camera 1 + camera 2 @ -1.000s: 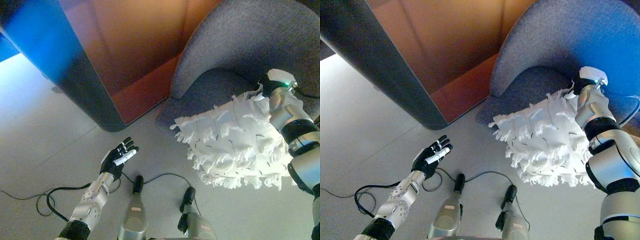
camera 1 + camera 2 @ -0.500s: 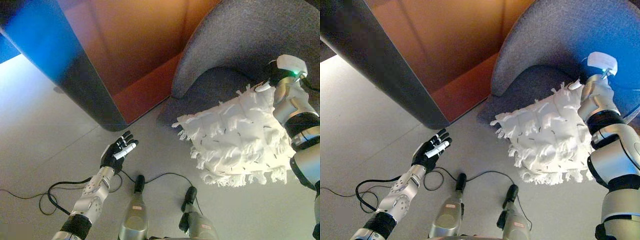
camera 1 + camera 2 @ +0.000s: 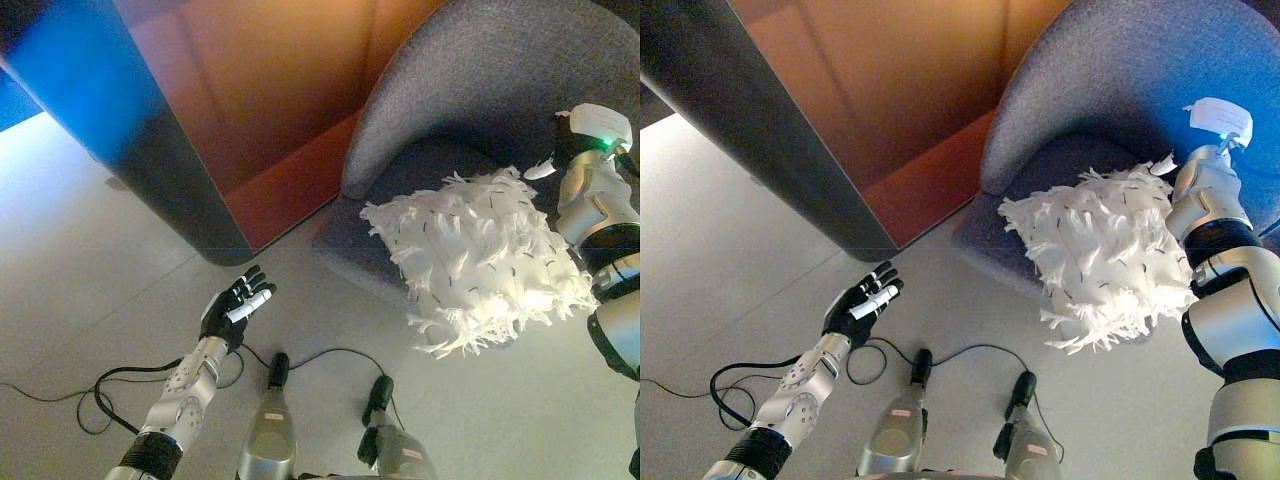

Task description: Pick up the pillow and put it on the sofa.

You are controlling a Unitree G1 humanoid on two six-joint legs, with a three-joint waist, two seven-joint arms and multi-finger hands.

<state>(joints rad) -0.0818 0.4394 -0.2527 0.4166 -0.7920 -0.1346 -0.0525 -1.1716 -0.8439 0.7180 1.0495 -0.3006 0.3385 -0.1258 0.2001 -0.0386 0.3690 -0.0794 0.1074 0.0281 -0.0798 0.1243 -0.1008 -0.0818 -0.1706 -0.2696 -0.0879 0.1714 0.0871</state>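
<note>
A white fringed pillow [image 3: 480, 260] hangs over the front edge of the grey sofa's seat [image 3: 420, 175]; it also shows in the right eye view [image 3: 1100, 250]. The sofa has a rounded grey backrest [image 3: 490, 70]. My right arm reaches in from the right, and its wrist [image 3: 588, 195] is clear of the pillow's far right edge. The right hand is open by the pillow's far right corner. My left hand [image 3: 233, 310] is open and empty, palm up, low over the floor to the left of the sofa.
A dark slanted panel [image 3: 140, 150] and an orange-brown wall [image 3: 270, 90] stand to the left of the sofa. Pale grey floor [image 3: 90, 270] lies in front.
The pillow has moved up and farther back, from over the floor to over the seat's front edge, with my right arm. The left hand has hardly moved.
</note>
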